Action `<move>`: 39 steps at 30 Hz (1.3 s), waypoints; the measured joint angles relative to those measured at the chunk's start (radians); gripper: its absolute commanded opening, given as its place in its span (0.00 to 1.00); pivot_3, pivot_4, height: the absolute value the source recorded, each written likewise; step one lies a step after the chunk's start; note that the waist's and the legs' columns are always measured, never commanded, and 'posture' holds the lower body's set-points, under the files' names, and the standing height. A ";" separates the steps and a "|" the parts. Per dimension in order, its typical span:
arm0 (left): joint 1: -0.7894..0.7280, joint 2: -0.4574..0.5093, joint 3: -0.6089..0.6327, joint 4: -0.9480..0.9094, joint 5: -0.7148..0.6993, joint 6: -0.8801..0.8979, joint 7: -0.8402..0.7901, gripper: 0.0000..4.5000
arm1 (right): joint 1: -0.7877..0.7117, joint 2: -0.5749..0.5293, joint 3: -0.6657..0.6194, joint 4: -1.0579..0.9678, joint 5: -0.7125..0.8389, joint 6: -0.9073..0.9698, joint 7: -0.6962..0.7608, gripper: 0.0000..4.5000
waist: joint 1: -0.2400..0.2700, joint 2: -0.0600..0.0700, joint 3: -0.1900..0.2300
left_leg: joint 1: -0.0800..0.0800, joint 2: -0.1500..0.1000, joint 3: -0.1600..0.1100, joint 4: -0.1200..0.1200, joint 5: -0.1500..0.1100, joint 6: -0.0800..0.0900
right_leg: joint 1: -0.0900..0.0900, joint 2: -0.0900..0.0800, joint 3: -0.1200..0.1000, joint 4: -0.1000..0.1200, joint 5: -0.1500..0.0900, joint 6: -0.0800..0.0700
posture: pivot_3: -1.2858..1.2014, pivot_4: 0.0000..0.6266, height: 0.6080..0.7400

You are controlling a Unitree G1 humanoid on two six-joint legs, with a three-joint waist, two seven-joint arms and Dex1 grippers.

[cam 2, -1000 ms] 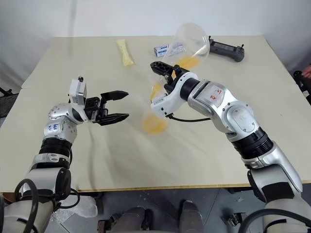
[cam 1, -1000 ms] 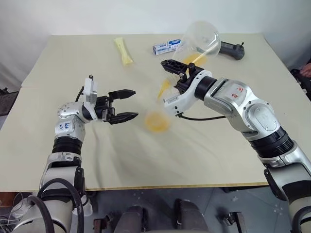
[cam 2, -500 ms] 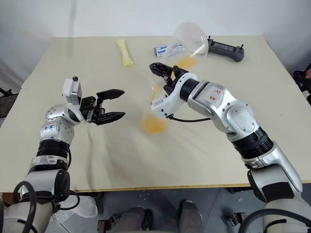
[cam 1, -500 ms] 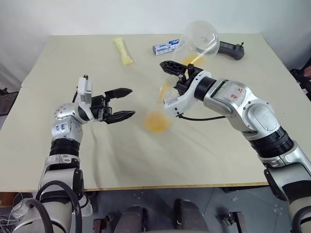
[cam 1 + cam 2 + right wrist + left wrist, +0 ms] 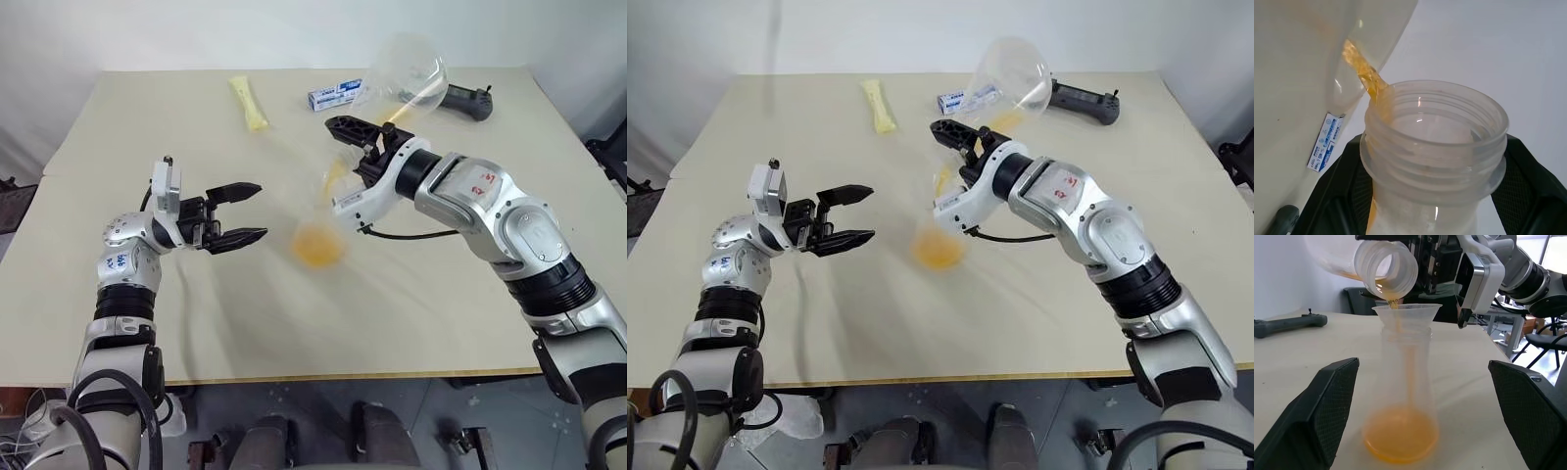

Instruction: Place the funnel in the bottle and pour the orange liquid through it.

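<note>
Clear flask (image 5: 407, 73) tipped by right claw (image 5: 364, 147)

Bright, even light from above falls on the pale beige desk (image 5: 245, 313), leaving only soft shadows. Small glare spots glint on a clear plastic threaded neck (image 5: 1435, 142), while the background behind it is blurred.

Left end effector (image 5: 249, 211) drew back from bottle (image 5: 1403, 396), fingers wide apart as before. Flask (image 5: 407, 73) in right end effector (image 5: 364, 137) tipped a little steeper. Less orange liquid (image 5: 317, 246) left in flask, pool in bottle base slightly larger.
</note>
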 measured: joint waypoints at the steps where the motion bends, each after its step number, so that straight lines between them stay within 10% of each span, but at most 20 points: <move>1: 0.000 0.000 0.000 0.000 0.000 0.000 0.000 1.00 | -0.003 0.000 0.000 0.000 0.000 -0.003 -0.003 0.62 | 0.000 0.000 0.000 | 0.000 0.000 0.000 0.000 0.000 0.000 | 0.000 0.000 0.000 0.000 0.000 0.000 | 0.52 0.24 1.00; 39: -0.008 -0.007 -0.001 0.016 0.001 -0.005 0.000 1.00 | -0.003 0.013 0.000 0.000 -0.048 -0.086 -0.059 0.62 | 0.000 0.000 0.000 | 0.000 0.000 0.000 0.000 0.000 0.000 | 0.000 0.000 0.000 0.001 0.000 0.000 | 0.52 0.24 1.00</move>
